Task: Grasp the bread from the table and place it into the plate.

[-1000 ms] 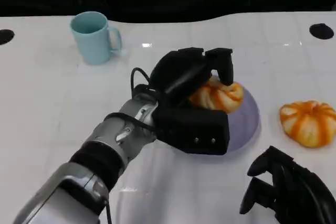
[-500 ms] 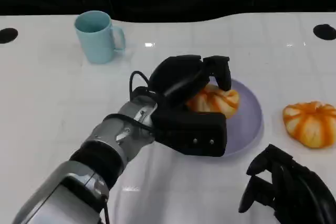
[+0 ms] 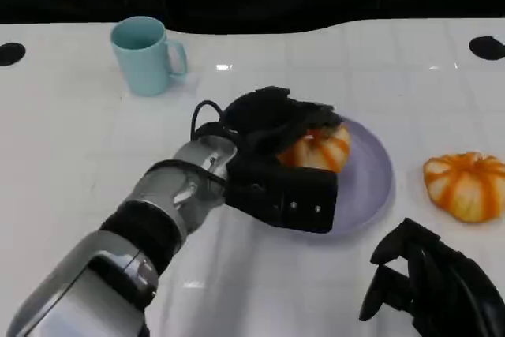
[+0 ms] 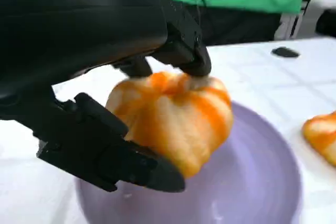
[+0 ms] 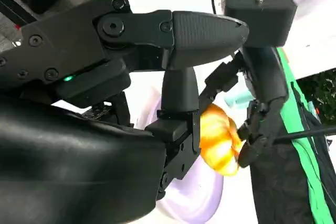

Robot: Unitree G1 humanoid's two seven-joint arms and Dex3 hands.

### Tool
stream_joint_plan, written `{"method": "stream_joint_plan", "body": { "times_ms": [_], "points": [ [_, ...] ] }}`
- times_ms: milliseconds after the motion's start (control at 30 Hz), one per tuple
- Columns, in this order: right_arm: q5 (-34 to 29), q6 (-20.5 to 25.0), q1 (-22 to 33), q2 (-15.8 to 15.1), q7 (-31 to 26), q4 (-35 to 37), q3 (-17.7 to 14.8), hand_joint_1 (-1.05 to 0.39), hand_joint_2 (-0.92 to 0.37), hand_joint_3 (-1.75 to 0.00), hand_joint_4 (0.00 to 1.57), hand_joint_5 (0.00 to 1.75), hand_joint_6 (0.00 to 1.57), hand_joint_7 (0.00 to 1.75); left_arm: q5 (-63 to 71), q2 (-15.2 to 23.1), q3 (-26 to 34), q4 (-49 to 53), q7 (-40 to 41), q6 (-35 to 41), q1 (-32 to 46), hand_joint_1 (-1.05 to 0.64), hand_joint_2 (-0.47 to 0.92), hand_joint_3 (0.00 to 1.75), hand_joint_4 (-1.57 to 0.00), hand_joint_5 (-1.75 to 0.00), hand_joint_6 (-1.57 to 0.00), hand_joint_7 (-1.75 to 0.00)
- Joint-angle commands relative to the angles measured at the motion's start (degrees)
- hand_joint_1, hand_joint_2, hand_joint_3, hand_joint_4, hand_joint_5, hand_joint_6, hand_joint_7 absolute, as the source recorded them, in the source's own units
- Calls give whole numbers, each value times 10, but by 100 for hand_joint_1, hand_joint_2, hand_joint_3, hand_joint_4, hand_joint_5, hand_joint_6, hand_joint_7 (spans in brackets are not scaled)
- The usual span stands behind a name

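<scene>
An orange-and-white striped bread [image 3: 322,147] is in my left hand [image 3: 268,136], low over the purple plate [image 3: 371,175]. In the left wrist view, fingers [image 4: 178,45] are opening over the top of the bread [image 4: 176,114] and the thumb lies under it, above the plate [image 4: 257,182]; I cannot tell whether the bread touches the plate. A second striped bread [image 3: 464,185] lies on the table right of the plate. My right hand [image 3: 430,290] hovers near the front edge, holding nothing, fingers apart. The right wrist view shows the held bread [image 5: 220,140] and the plate [image 5: 191,200].
A light blue mug [image 3: 144,54] stands at the back left of the white table [image 3: 71,163]. Black round holes [image 3: 9,53] sit near the far corners. The table's back edge meets a dark background.
My left hand has lowered the bread toward the plate, its fingers now lying flatter over it. The right hand and the second bread have stayed put.
</scene>
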Motion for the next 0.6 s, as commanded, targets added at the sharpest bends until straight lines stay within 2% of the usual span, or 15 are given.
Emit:
{"method": "stream_joint_plan", "body": {
  "times_ms": [33, 233, 600],
  "points": [
    [4, -1, 2, -2, 0, -3, -5, -52, -92, -52, 63, 175, 41, 174, 0, 16, -4, -21, -42, 14, -15, -97, 92, 48, 0, -7, -9, -1],
    [4, 5, 2, -5, -2, -6, -7, -52, -92, -51, 63, 175, 41, 174, -4, 23, 0, -37, -62, 17, -11, -103, 92, 58, -1, -4, -8, -1],
    [1, -3, 3, -5, 2, -5, -6, -52, -92, -52, 62, 175, 40, 174, -12, 38, 6, -65, -67, 14, 2, -102, 92, 60, -3, -5, -10, -2]
  ]
}}
